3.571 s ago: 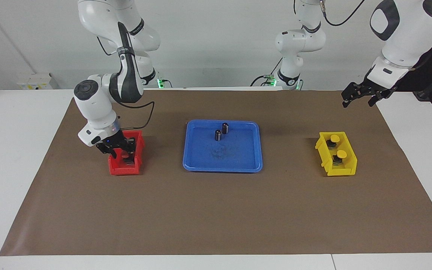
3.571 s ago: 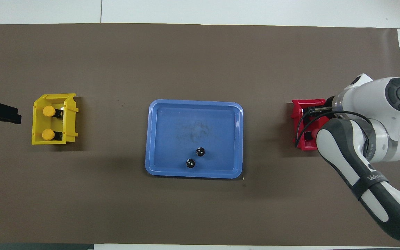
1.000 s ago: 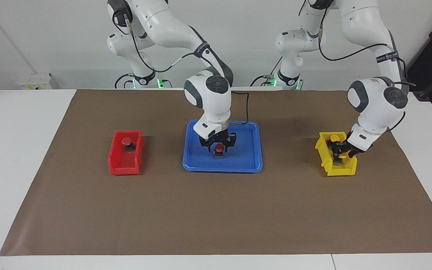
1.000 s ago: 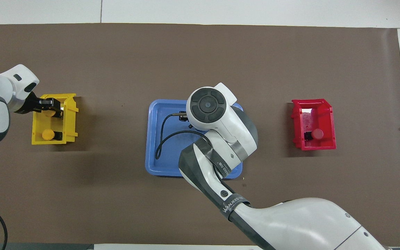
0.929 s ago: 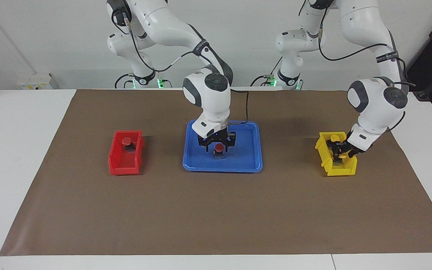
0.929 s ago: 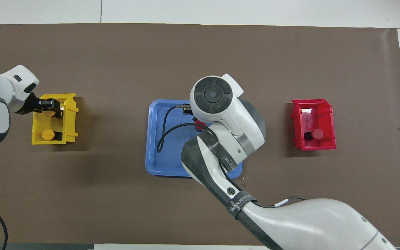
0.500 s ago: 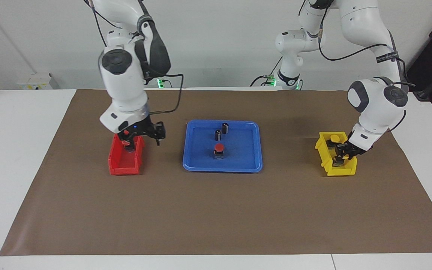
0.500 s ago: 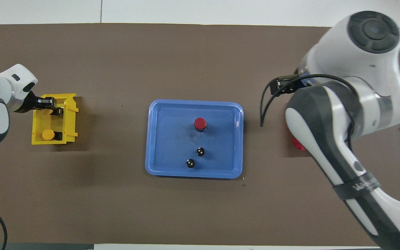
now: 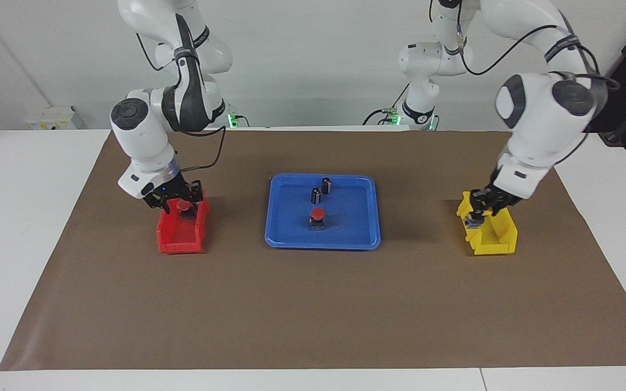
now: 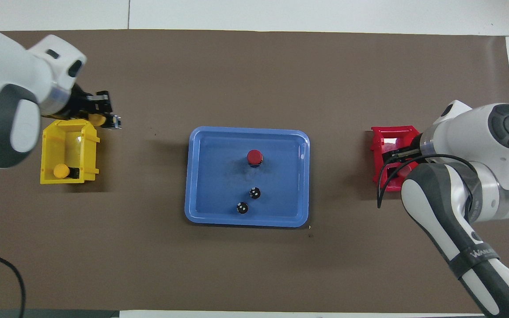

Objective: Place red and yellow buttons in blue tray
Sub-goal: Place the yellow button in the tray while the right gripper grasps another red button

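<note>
The blue tray (image 9: pixel 345 236) (image 10: pixel 210 176) holds one red button (image 9: pixel 317 214) (image 10: pixel 254 157), standing upright. My right gripper (image 9: pixel 180 203) is over the red bin (image 9: pixel 180 241) (image 10: pixel 391 134), open, above the second red button (image 9: pixel 182 205). My left gripper (image 9: pixel 479 213) (image 10: pixel 100 117) is shut on a yellow button (image 10: pixel 96 118) and holds it raised over the rim of the yellow bin (image 9: pixel 500 239) (image 10: pixel 47 150). The other yellow button (image 10: pixel 61 170) stays in that bin.
Two small dark cylinders (image 9: pixel 326 185) (image 9: pixel 315 195) stand in the tray, nearer to the robots than the red button; they also show in the overhead view (image 10: pixel 254 192) (image 10: pixel 242 207). A brown mat (image 9: pixel 313 315) covers the table.
My right gripper let go of a red button in the tray and swung back over the red bin, above the second one. My left gripper lifted a yellow button out of the yellow bin.
</note>
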Motion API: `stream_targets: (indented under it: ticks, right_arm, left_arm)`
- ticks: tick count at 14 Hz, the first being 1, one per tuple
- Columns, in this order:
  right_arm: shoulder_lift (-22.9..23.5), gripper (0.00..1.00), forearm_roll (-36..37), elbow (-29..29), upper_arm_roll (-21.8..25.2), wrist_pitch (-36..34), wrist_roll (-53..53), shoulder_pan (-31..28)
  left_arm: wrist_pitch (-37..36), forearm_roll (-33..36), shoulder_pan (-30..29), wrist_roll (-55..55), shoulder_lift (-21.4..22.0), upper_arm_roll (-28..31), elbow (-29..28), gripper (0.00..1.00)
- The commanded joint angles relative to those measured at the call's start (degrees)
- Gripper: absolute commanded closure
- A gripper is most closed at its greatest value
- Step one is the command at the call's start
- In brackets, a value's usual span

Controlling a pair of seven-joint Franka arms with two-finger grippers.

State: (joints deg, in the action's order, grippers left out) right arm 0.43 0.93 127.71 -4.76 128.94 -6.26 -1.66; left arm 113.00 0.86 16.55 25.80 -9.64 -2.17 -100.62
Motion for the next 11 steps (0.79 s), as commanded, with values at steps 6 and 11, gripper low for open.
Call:
stream_targets:
  ticks: [6,11]
  right_arm:
    - [-4.5,0.35,-1.1,9.1,-0.7,7.1,-3.1,-2.7]
    - [-4.4,0.50,-1.1,10.0,-0.7,7.8,-3.2,-2.8]
  left_arm:
    - [13.7,0.8,18.1,20.6,-5.1,0.9,-6.8,0.99]
    - [15.7,0.9,20.6,22.7,-8.3,0.9,-6.8,0.98]
